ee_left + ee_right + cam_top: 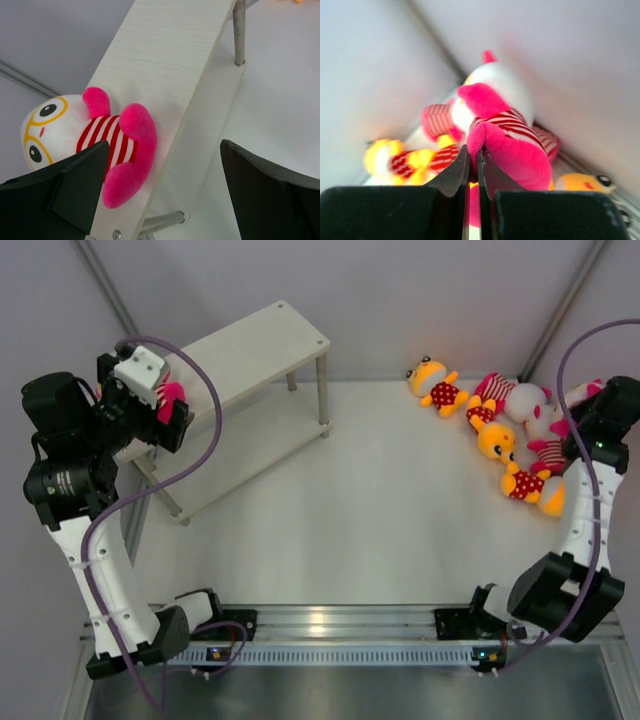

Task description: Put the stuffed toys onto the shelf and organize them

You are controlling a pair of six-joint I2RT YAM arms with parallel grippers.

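The shelf point(260, 345) stands at the back left; its top board also shows in the left wrist view point(165, 50). One striped-shirt stuffed toy point(95, 132) with a white head and yellow glasses lies on the top board's left end point(170, 395). My left gripper point(162, 150) is open and empty just above it point(178, 420). The other toys lie in a pile at the back right: yellow ones point(437, 383) point(495, 440) point(530, 485) and striped ones point(510, 395). My right gripper point(475, 155) is shut on a pink limb of a striped toy point(510, 135) lifted above that pile point(578, 435).
Grey walls close in the table on the left, back and right; the toy pile lies against the right wall. A slanted metal strut point(105, 285) runs behind the shelf. The shelf's lower board point(250, 445) shows under the top one.
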